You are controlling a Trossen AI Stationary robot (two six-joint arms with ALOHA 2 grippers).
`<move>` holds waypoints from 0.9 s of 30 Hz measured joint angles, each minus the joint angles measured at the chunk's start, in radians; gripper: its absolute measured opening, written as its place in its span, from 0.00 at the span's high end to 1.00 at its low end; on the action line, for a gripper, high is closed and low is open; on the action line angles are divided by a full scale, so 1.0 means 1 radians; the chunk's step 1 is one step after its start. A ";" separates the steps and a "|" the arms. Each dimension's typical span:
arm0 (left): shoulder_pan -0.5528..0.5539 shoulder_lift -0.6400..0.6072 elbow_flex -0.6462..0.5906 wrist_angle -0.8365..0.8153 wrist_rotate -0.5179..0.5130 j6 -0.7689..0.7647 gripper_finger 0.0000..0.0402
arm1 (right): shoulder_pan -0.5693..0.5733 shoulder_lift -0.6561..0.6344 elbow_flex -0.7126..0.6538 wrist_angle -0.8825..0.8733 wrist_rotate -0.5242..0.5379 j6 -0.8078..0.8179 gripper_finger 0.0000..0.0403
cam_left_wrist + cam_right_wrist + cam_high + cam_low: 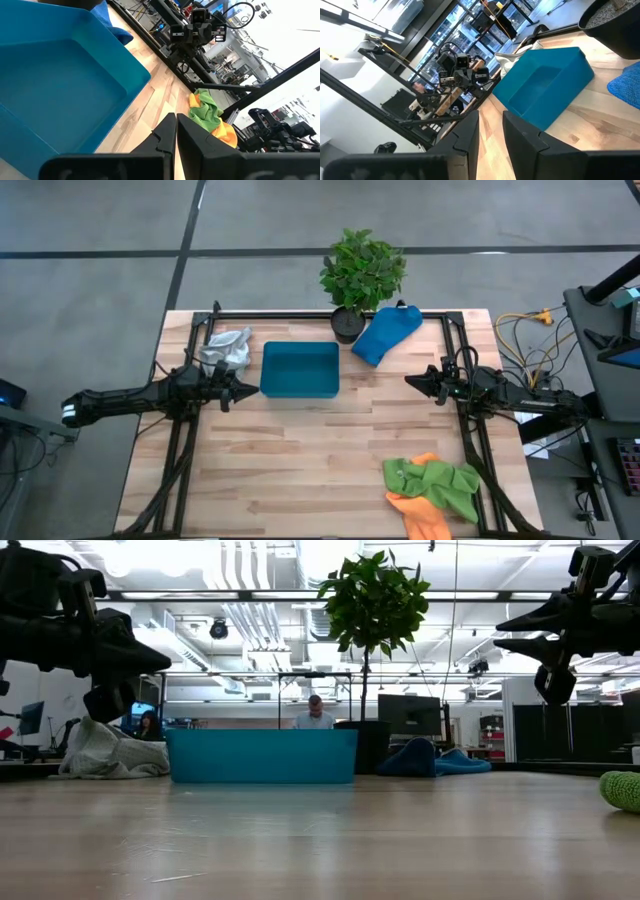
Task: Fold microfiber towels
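The right gripper [410, 381], fingers slightly parted and empty, hovers nearest the bright blue towel [386, 333] – at its eleven o'clock, long axis toward one o'clock – while the left gripper [252, 391] hangs clenched, empty.

Tabletop [300, 450]: blue tray [300, 370], potted plant [360, 275], grey-white towel [227, 348], blue towel [387, 333], green towel [437, 483] atop orange towel [420, 515].

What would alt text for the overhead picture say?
Two dark robot arms reach inward over a wooden table, left claw and right claw empty, a blue tray between them. Towels lie unfolded: grey-white, blue, green over orange.
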 joint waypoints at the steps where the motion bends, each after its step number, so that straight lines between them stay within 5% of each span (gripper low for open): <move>1: 0.000 0.000 0.000 0.000 0.000 0.000 1.00 | 0.000 0.000 0.000 0.000 0.000 0.000 0.79; 11: 0.000 0.000 0.000 0.002 -0.012 -0.007 1.00 | 0.000 0.000 0.000 0.000 0.005 -0.004 0.82; 15: 0.000 0.000 0.000 0.093 -0.038 -0.115 1.00 | -0.002 0.000 0.000 0.027 0.091 -0.070 0.82; 20: -0.001 -0.001 0.000 0.316 -0.210 -0.194 1.00 | -0.002 0.000 0.000 0.124 0.111 0.303 0.81; 27: 0.000 -0.003 -0.001 0.679 -0.467 -0.180 1.00 | -0.002 0.006 0.000 0.299 0.242 0.512 0.83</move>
